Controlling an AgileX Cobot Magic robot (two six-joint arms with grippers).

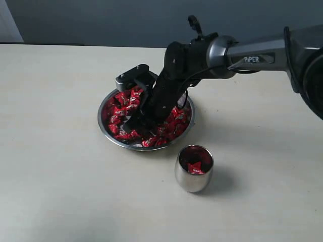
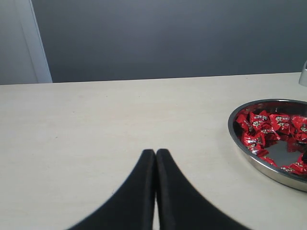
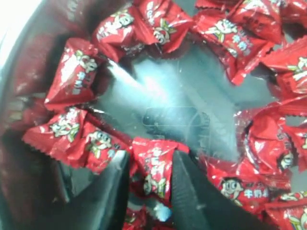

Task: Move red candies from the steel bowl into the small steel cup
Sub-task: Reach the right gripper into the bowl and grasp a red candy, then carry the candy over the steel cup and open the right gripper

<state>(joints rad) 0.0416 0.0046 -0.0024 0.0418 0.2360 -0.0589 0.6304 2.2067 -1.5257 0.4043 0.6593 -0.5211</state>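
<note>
The steel bowl [image 1: 100, 117] sits mid-table, filled with red candies [image 1: 121, 103]. My right gripper [image 1: 135, 126] reaches down into it. In the right wrist view its fingers [image 3: 151, 158] stand on either side of one red candy [image 3: 154, 170] and press against it, above the bowl's bare bottom [image 3: 168, 96]. The small steel cup [image 1: 193, 176] stands upright just in front of the bowl, with red candies [image 1: 195, 167] inside. My left gripper [image 2: 156, 152] is shut and empty over bare table, to the side of the bowl's rim [image 2: 238, 139]; it is out of the exterior view.
The right arm [image 1: 252, 55] stretches in from the right edge above the table. A grey wall runs along the far table edge. Pale tabletop [image 1: 55, 166] surrounds the bowl and cup.
</note>
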